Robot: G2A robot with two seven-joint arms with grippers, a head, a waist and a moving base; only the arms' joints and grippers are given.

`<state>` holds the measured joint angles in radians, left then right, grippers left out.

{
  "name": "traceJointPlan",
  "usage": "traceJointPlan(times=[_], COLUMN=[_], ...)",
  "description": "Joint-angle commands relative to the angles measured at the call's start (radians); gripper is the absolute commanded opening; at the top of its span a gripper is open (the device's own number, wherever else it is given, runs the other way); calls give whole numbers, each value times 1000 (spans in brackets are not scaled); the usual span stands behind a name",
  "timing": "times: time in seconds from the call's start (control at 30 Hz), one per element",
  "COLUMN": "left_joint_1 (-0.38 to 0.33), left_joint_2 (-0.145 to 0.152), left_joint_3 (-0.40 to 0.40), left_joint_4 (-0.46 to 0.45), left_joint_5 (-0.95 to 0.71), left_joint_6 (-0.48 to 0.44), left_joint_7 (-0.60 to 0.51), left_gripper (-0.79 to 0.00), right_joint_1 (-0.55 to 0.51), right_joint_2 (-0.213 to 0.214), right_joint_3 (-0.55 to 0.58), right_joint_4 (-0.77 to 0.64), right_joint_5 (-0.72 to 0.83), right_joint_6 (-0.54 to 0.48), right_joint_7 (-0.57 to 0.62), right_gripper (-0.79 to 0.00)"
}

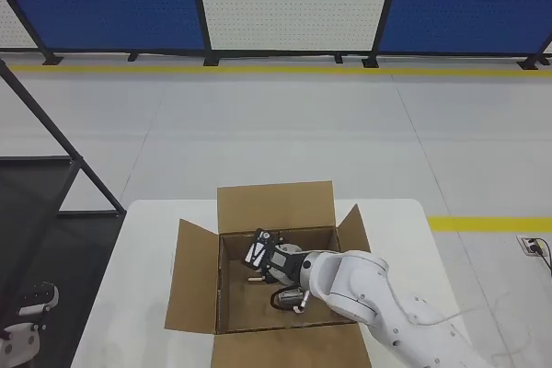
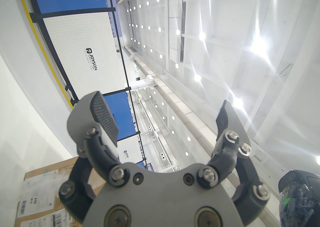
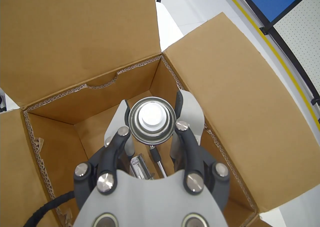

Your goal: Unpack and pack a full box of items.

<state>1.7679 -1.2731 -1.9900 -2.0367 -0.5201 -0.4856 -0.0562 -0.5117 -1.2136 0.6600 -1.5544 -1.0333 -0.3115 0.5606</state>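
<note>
An open cardboard box [image 1: 276, 201] stands on the white table [image 1: 143, 276] with its flaps spread out. My right gripper [image 1: 269, 256] is down inside it. In the right wrist view the right gripper [image 3: 151, 110] is shut on an upright metal spray can [image 3: 151, 122] with a white cap, one finger on each side. The can hangs above the floor of the box [image 3: 75, 37]. My left gripper [image 2: 165, 117] points up at the ceiling, open, with nothing between its ribbed pads.
On the box floor under the can lie a metal stapler-like item [image 3: 140, 165] and a black-handled tool [image 3: 157, 160]. The black cable of my right gripper loops near the box's front wall. A labelled carton [image 2: 42, 193] and a dark wrapped object [image 2: 297, 198] sit beside the left gripper.
</note>
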Motion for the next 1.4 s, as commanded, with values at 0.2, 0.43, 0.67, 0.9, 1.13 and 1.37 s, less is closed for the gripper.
traceJointPlan(times=[0.2, 0.43, 0.67, 0.9, 1.13, 1.37], left_joint_1=[0, 0, 0, 0, 0, 0], left_joint_2=[0, 0, 0, 0, 0, 0], left_joint_3=[0, 0, 0, 0, 0, 0], left_joint_4=[0, 0, 0, 0, 0, 0], left_joint_5=[0, 0, 0, 0, 0, 0], left_joint_6=[0, 0, 0, 0, 0, 0], left_joint_7=[0, 0, 0, 0, 0, 0], left_gripper=[0, 0, 0, 0, 0, 0], right_joint_1=[-8, 16, 33, 38, 38, 47], right_joint_2=[-28, -73, -112, -143, -173, -203], right_joint_3=[-22, -57, -75, -87, -99, -104], right_joint_4=[72, 184, 282, 347, 397, 455], right_joint_5=[-12, -7, 18, -5, -33, -42], right_joint_6=[69, 122, 119, 153, 186, 188], right_joint_7=[-4, -42, -76, -96, -106, -109], right_gripper=[-785, -785, -785, -785, -785, -785])
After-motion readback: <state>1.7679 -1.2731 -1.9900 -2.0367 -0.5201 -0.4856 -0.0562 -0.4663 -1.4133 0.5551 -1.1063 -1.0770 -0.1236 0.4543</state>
